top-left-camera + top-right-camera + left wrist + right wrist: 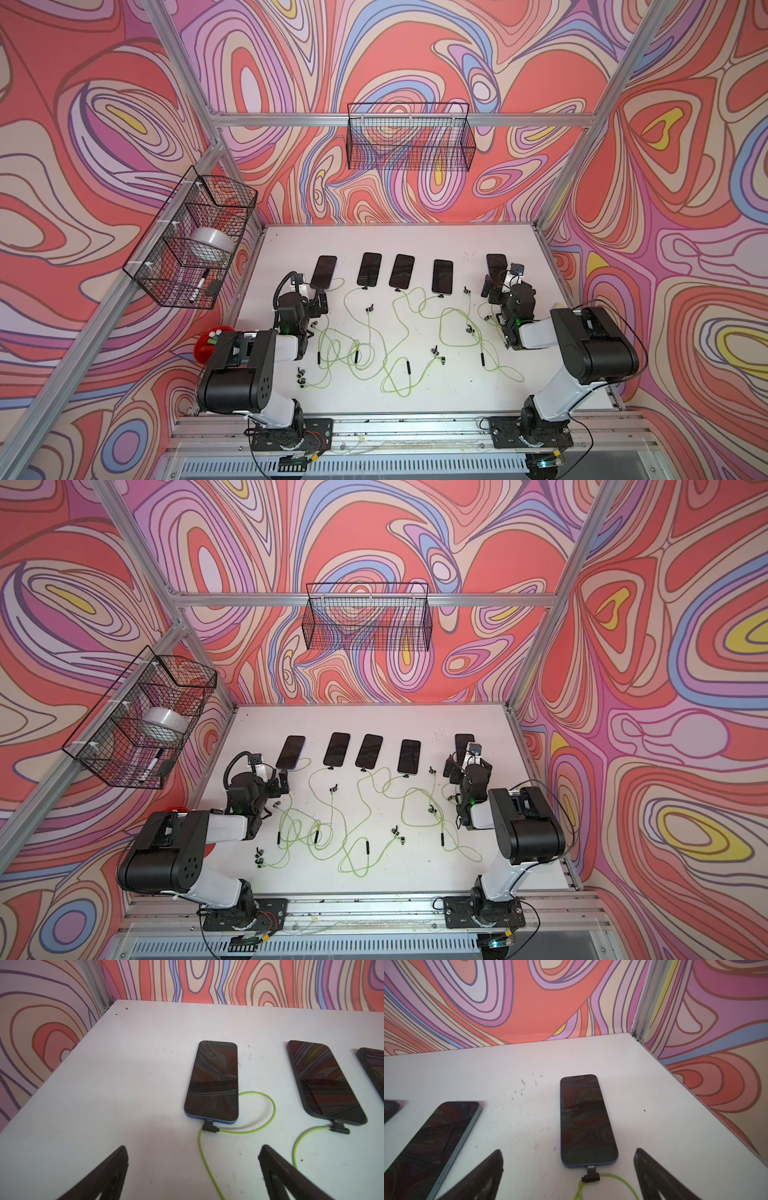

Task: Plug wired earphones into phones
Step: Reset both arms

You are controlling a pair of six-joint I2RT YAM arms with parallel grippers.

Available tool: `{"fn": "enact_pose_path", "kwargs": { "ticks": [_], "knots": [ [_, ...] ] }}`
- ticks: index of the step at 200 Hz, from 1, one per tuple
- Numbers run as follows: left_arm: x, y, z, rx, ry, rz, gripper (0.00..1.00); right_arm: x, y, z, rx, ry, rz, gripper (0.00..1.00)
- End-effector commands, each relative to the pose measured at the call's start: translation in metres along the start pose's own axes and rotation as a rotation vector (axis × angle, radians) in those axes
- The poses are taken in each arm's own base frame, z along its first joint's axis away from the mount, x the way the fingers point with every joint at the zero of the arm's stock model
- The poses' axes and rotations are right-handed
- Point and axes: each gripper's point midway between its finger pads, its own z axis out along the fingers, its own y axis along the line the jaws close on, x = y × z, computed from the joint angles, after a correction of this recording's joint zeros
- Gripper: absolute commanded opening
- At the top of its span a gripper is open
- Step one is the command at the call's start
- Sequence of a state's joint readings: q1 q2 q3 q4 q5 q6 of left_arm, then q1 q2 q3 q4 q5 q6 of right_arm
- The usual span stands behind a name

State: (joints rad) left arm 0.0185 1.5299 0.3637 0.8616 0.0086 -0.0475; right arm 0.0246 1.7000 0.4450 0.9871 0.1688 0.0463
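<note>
Across the white table (457, 399) five phones (402, 271) lie face up in a row, each with a dark plug (210, 1127) at its near end. The green earphones (408, 368) trail back in loose tangles toward the arms. Over by the leftmost phone, the left gripper (193, 1147) hovers just short of it, jaws spread wide, nothing in them. Same story for the right gripper (568, 1150): wide and empty, a finger on either side of the rightmost phone's near end, where a sliver of metal shows on the plug. Wire baskets (409, 141) hang on the walls.
</note>
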Motion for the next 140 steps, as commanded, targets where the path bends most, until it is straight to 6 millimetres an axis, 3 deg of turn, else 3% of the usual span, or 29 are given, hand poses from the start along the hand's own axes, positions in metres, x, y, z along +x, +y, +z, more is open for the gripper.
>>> {"fn": "enact_pose_path", "kwargs": {
  "ticks": [1,140],
  "knots": [
    [-0.0078,-0.0090,0.0027,0.042,-0.020,0.031,1.00,0.0016,-0.0049,0.0032,0.022,0.006,0.010,0.98],
    [-0.0077,-0.0085,0.0029,0.041,-0.019,0.029,1.00,0.0014,-0.0051,0.0032,0.023,0.005,0.009,0.98]
  ]
}}
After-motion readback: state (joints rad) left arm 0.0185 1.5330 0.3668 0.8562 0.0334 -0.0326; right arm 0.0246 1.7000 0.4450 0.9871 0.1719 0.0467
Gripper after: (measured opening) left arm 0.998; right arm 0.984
